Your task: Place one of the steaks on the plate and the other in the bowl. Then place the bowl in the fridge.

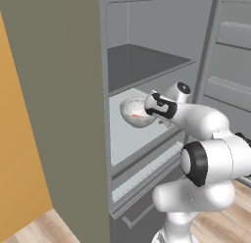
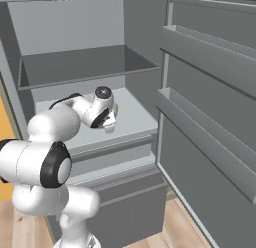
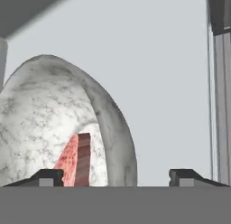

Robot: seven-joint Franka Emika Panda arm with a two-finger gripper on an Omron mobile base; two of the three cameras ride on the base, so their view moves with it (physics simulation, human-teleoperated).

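The mottled whitish-grey bowl point(image 1: 131, 109) sits on the pale middle shelf point(image 1: 128, 139) of the open fridge point(image 1: 73, 90). A red steak point(image 3: 74, 162) with a tan edge lies inside the bowl point(image 3: 40, 114). My gripper point(image 3: 117, 177) is open, its fingertips point(image 3: 45, 177) standing wide on either side of the bowl's near rim without pressing on it. From the left base the gripper point(image 1: 147, 111) is at the bowl's right side. From the right base the hand point(image 2: 102, 114) hides the bowl. The plate is out of view.
A darker shelf point(image 2: 85, 64) runs close above the hand. The fridge door point(image 2: 210, 117) stands open on the right with two door racks. A drawer point(image 1: 142, 173) lies under the shelf. An orange wall point(image 1: 17, 139) is at the left.
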